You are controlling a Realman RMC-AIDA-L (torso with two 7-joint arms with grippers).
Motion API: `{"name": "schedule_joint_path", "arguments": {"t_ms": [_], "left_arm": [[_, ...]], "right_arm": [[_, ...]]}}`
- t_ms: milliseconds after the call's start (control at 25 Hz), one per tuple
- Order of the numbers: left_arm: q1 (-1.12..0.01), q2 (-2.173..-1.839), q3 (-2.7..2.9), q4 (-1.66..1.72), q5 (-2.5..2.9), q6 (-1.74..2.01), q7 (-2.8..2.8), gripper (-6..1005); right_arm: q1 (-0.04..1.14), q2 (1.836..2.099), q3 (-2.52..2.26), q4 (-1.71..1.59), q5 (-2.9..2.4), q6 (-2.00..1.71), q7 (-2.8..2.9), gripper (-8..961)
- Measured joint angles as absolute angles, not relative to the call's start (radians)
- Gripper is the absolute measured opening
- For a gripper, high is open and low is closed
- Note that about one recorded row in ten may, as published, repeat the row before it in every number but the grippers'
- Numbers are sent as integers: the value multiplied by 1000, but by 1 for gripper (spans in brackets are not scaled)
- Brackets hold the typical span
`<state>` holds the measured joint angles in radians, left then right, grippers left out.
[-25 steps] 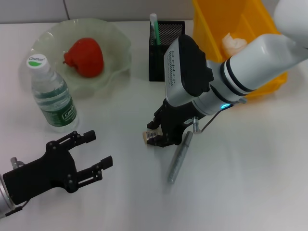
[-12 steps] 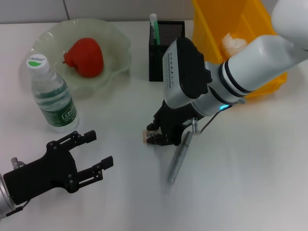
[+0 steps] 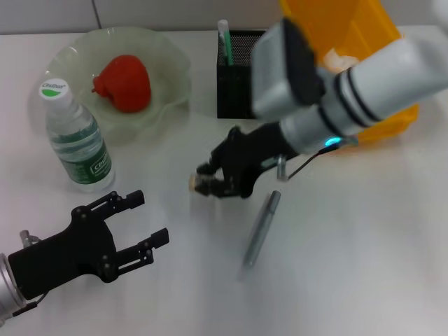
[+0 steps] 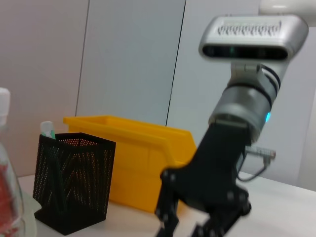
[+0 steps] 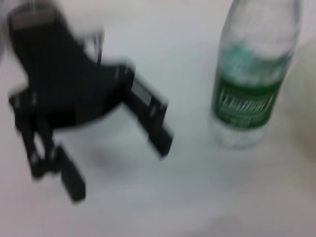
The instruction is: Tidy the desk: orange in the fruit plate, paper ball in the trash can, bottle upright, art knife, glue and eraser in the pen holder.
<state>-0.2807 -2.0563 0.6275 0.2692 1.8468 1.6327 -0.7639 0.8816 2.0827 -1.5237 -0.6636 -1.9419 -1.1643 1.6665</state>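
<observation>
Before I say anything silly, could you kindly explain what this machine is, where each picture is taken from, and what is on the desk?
It is a robot with two arms, each ending in a gripper. One picture looks down from its head; the other two come from cameras on its wrists. The left gripper rests open near the desk's front edge. The right gripper is above the middle of the desk, shut on a small eraser. On the desk stand an upright bottle, a fruit plate with a red fruit, a black pen holder and a yellow bin holding a paper ball. A grey knife lies flat.
</observation>
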Motion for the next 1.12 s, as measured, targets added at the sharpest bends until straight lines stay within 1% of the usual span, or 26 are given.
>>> {"name": "schedule_joint_path", "arguments": {"t_ms": [80, 120, 160, 200, 360, 680, 1120], "left_arm": [[-281, -2057, 626, 270, 1847, 1634, -764, 780], [-281, -2057, 626, 270, 1847, 1634, -764, 780], [-281, -2057, 623, 270, 1847, 1636, -764, 780], [-281, -2057, 623, 270, 1847, 1636, -764, 780], [-283, -2057, 620, 270, 1844, 1637, -764, 780], [-291, -2057, 618, 270, 1842, 1637, -764, 780], [-292, -2059, 618, 270, 1839, 1637, -764, 780]], "right_arm": [[819, 2082, -1424, -744, -1941, -1204, 1663, 288], [819, 2082, -1424, -744, -1941, -1204, 1663, 292], [778, 2082, -1368, -793, -1929, -1218, 1656, 295], [778, 2082, -1368, -793, -1929, -1218, 1656, 298], [705, 2082, -1262, -828, -1834, -1235, 1608, 310], [684, 2082, -1069, -811, -1786, -1218, 1588, 336], [699, 2082, -1050, -771, -1764, -1063, 1586, 370]]}}
